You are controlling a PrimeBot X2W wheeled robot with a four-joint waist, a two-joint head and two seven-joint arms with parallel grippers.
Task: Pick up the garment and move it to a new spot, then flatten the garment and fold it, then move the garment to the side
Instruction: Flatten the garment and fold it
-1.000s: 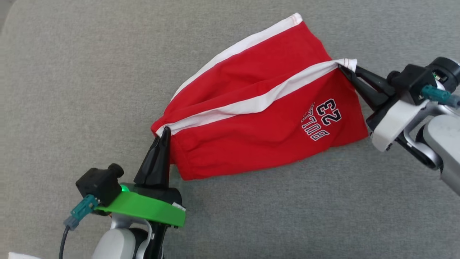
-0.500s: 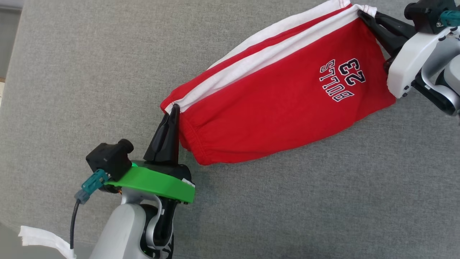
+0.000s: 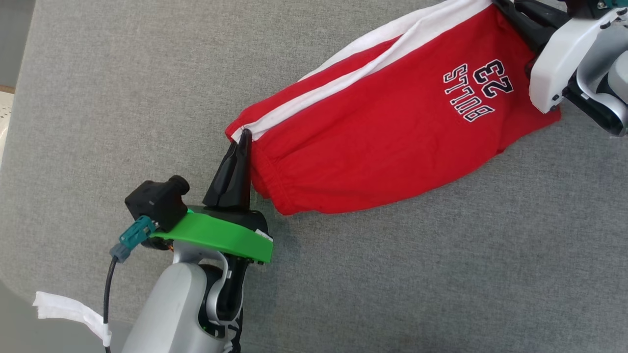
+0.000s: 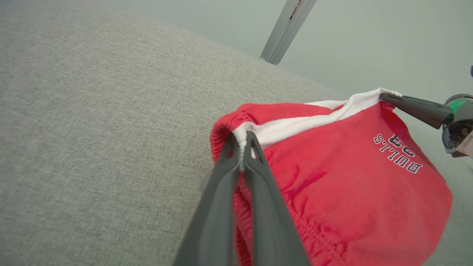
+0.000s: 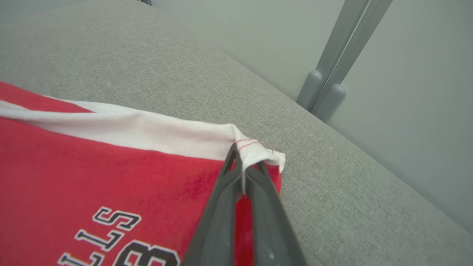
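Over the grey cushion, strung between both arms: red Bulls shorts, lower edge seemingly brushing the fabric. Clamped shut at the waistband end by the left gripper, at the white hem corner by the right gripper. Best lowered level, with even tension, sagging side first, before letting go.

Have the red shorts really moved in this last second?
Yes, though the camera shifted too. Judged by the grey cushion's left edge, the shorts' left end roughly kept its place; the right hand pulled the other end farther away, stretching them.
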